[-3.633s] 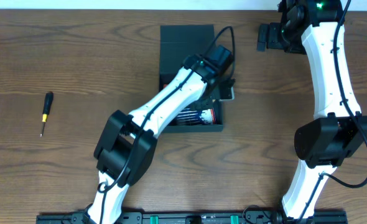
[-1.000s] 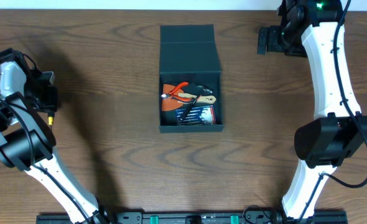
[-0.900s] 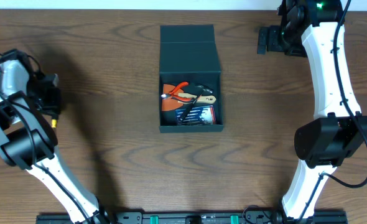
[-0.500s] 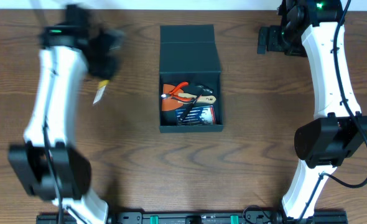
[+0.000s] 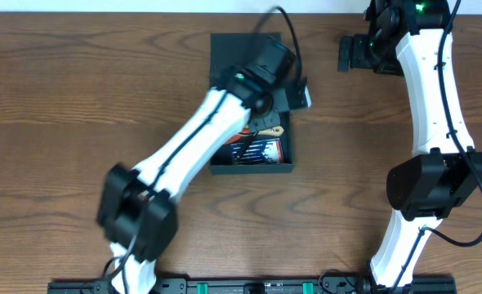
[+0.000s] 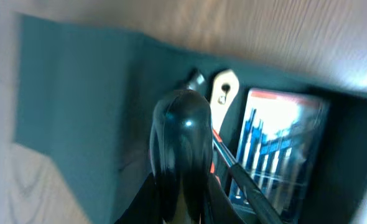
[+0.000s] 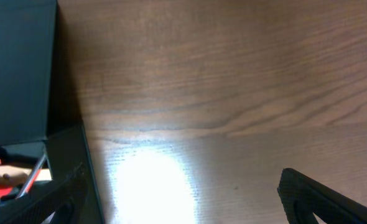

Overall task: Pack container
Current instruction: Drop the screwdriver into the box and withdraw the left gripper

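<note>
Left arm (image 5: 208,139) back over the container (image 5: 245,49) — screwdriver (image 6: 180,143) in jaws, bit pack (image 6: 277,149) below

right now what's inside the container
A blue-and-white bit set, a tan handle with a hole and something orange lie in the container. The left arm, carrying a black handle, covers the rest.
</note>
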### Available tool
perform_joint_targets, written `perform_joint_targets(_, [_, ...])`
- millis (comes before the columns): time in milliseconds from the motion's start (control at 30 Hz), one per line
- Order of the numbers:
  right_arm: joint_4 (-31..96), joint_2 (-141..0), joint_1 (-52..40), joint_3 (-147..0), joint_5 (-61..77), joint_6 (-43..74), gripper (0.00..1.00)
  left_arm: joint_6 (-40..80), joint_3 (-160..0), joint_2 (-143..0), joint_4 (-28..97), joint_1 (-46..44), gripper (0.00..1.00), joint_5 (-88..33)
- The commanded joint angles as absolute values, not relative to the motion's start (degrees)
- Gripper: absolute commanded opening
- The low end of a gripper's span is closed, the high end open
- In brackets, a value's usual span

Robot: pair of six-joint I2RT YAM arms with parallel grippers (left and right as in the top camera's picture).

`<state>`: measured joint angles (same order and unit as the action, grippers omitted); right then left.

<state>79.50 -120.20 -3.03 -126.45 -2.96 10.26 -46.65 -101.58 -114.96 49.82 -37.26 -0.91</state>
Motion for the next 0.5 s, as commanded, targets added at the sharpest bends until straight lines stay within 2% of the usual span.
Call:
perform_joint_targets(0, [80.2, -119.8, -3.1, -126.6, -2.8, 10.2, 0.99, -53.4, -101.1, -118.0, 49.7, -36.3, 0.06, 3.7])
perform_joint_targets(167, [80.4, -119.8, -3.1, -126.6, -2.8, 10.2, 0.99, -56.1, -101.1, -121.4, 47.7, -35.1, 0.07, 3.7])
perform_joint_targets(233, [80.4, -119.8, -3.1, -126.6, -2.8, 10.2, 0.99, -56.1, -101.1, -122.1, 46.8, -34.9, 0.13, 3.7])
perform_joint_targets(333, [80.4, -119.8, -3.1, -126.6, -2.8, 10.2, 0.99, -56.0, -101.1, -122.0, 45.9, -34.8, 0.36, 3.8])
perform_joint_targets(367, [80.2, -119.8, -3.1, -126.6, -2.8, 10.2, 0.99, -54.7, -101.3, -121.4, 45.8, -34.8, 0.48, 4.5])
perform_joint_targets(400, [79.9, -119.8, -3.1, -126.6, -2.8, 10.2, 0.99, -52.9, -101.6, -120.9, 45.7, -34.9, 0.67, 5.3])
perform_joint_targets(433, [79.5, -119.8, -3.1, -126.6, -2.8, 10.2, 0.99, -49.7, -102.1, -119.9, 45.5, -35.0, 0.78, 6.7])
perform_joint_targets(467, [78.9, -119.8, -3.1, -126.6, -2.8, 10.2, 0.99, -46.9, -102.7, -118.9, 45.5, -35.0, 0.81, 7.6])
